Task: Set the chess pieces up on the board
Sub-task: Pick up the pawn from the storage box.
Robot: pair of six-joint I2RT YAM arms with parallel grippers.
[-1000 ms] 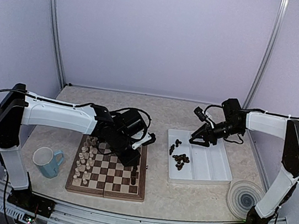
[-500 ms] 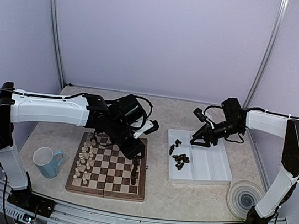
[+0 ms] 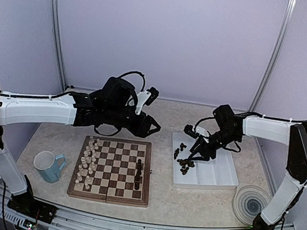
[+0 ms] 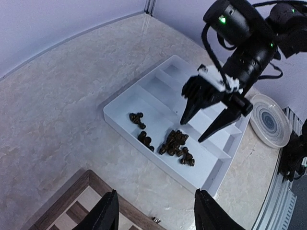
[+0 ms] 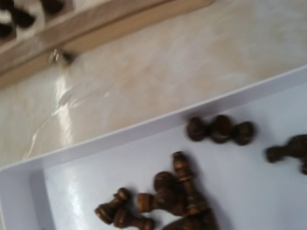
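Note:
The board [image 3: 112,173] lies at the front left, with cream figures on its left columns and a few dark chess pieces [image 3: 138,173] standing near its right edge. More dark chess pieces [image 4: 175,145] lie in a heap in the white tray [image 3: 214,170]; they take up part of the lower half of the right wrist view [image 5: 178,196]. My right gripper [image 4: 194,128] hangs open just above that heap, holding nothing. My left gripper [image 4: 159,216] is open and empty, above the bare table between the board's far right corner [image 4: 79,199] and the tray.
A blue mug [image 3: 49,166] stands left of the board. A round ridged disc [image 3: 251,203] lies at the front right, beside the tray. The tray's right compartments [image 4: 225,139] hold nothing. A small metal latch [image 5: 60,56] sticks out from the board's edge.
My left gripper opened, lifted off the board's right side and swung back and right towards the tray. My right gripper moved left and down over the heap, its jaws narrowing slightly.

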